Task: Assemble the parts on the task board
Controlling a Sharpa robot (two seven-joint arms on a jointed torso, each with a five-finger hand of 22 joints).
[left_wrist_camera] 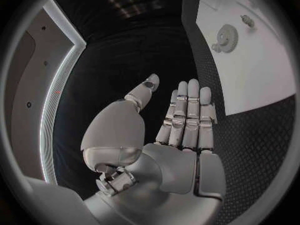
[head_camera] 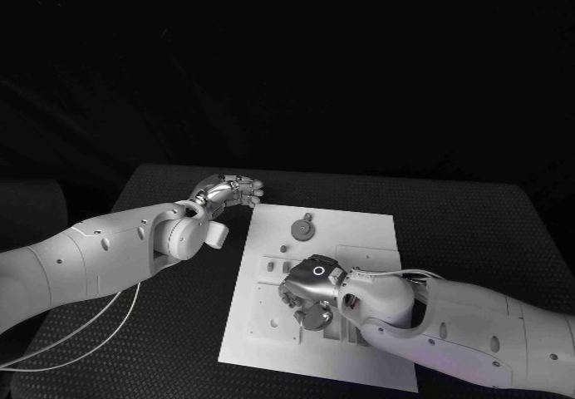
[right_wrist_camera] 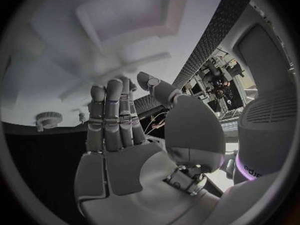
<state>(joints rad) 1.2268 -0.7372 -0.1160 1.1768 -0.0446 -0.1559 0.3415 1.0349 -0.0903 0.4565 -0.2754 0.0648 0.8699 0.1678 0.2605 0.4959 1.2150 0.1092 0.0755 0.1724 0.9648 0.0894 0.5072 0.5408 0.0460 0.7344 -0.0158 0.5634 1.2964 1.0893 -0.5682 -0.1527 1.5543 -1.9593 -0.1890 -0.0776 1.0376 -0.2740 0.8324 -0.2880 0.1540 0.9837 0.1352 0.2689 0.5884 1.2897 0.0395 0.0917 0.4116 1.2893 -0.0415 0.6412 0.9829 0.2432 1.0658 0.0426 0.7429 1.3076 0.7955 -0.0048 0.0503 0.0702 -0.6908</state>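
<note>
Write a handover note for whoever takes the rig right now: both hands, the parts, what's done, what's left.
Left hand: open, holding nothing, over the black table beside the task board.
Right hand: partly open, fingers bent, over the board's middle, holding nothing.
Gear-shaped part lies flat on the board's far end; small parts near the right hand are too small to make out.
Done: nothing evident.
Left: pick up and fit the parts.

— What carries it all?
— A black textured desk (head_camera: 479, 224), filling the frame's lower half.
— And directly on it?
— The white task board (head_camera: 360, 229), lying flat at the middle.
</note>
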